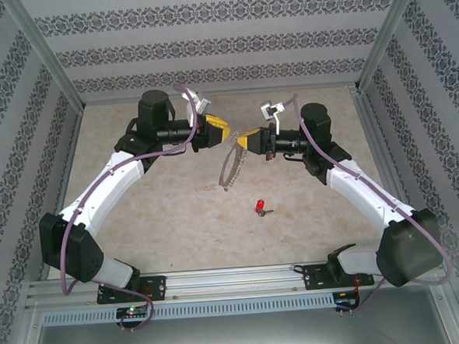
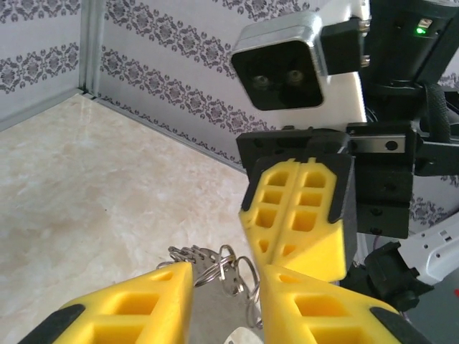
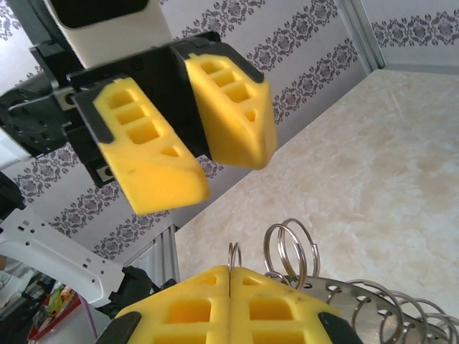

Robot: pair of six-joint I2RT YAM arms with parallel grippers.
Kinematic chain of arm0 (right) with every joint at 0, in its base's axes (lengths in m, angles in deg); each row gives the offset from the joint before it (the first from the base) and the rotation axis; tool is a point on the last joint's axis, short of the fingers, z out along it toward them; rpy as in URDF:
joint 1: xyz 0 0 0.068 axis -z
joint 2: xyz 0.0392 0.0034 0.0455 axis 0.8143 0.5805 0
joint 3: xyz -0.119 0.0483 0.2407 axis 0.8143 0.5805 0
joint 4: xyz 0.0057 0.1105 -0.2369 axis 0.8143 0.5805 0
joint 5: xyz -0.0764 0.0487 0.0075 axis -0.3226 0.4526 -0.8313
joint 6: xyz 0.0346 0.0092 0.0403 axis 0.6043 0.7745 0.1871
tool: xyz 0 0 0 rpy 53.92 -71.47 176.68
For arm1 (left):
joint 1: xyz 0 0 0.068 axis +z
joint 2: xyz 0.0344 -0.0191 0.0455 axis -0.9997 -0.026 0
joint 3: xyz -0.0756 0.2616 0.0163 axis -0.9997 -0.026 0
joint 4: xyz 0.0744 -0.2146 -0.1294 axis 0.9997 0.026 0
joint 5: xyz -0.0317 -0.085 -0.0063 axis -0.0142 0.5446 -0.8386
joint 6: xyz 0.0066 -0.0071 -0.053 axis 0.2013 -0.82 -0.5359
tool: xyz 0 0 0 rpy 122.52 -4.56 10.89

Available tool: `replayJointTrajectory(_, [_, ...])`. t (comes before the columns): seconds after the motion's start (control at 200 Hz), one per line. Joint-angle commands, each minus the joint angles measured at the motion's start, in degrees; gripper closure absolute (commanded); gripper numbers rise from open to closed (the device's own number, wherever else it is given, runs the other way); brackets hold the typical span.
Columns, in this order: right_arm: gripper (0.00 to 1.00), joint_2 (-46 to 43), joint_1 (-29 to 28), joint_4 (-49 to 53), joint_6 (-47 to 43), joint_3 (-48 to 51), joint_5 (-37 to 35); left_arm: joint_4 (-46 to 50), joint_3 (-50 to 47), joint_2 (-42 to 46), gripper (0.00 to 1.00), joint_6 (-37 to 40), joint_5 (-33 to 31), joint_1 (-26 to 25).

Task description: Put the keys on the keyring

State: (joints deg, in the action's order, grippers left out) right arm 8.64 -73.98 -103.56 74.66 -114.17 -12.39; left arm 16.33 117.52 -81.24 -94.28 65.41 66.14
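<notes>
Closest to the bases, the little red key (image 1: 260, 208) is lying flat on the bench (image 1: 162, 223), well apart from both sets of fingers, so nobody's got it yet. Further out, the keyring (image 1: 231, 166) dangles under the right fingers (image 3: 251, 304), which are pinched shut on its wire, I guess to hang it where it can be worked on. The left fingers (image 2: 150, 297) sit right opposite, only narrowly apart. Some rings are in the gap but look ungripped, probably lined up for prying the loop.

A beige marbled table (image 1: 178, 222) is enclosed by 3 floral-striped walls (image 1: 206, 45), with an aluminium rail (image 1: 236, 279) along its near edge.
</notes>
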Motion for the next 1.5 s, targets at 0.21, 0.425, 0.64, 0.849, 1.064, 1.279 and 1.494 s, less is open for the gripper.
replayJointTrajectory(0.21, [1.00, 0.97, 1.07, -7.71, -0.99, -5.33, 3.72, -13.46, -3.26, 1.16, 0.75, -9.04, 6.96, 1.42])
replayJointTrajectory(0.425, [1.00, 1.96, 1.02, -9.00, 0.11, -7.16, 3.46, -20.67, -4.35, 1.12, 0.75, -13.56, 11.29, 1.52])
replayJointTrajectory(0.64, [1.00, 2.34, 1.42, -8.91, 0.05, -7.37, 2.42, -20.23, -5.35, 2.89, 0.76, -12.75, 12.02, 1.52])
replayJointTrajectory(0.849, [1.00, 2.60, 1.77, -9.08, 0.53, -7.15, 2.09, -14.55, -5.46, 5.23, 0.76, -8.37, 11.68, 1.62])
replayJointTrajectory(1.064, [1.00, 2.73, 1.61, -9.55, 1.04, -6.92, 2.61, -17.58, -5.51, 3.61, 0.76, -11.01, 12.56, 1.62])
replayJointTrajectory(1.279, [1.00, 3.21, 1.07, -9.68, 1.29, -7.28, 2.97, -19.80, -4.57, 1.75, 0.78, -12.91, 13.77, 1.45])
replayJointTrajectory(1.494, [1.00, 3.66, 0.63, -9.99, 1.45, -7.47, 3.07, -19.92, -3.93, 0.61, 0.79, -13.21, 14.08, 0.75])
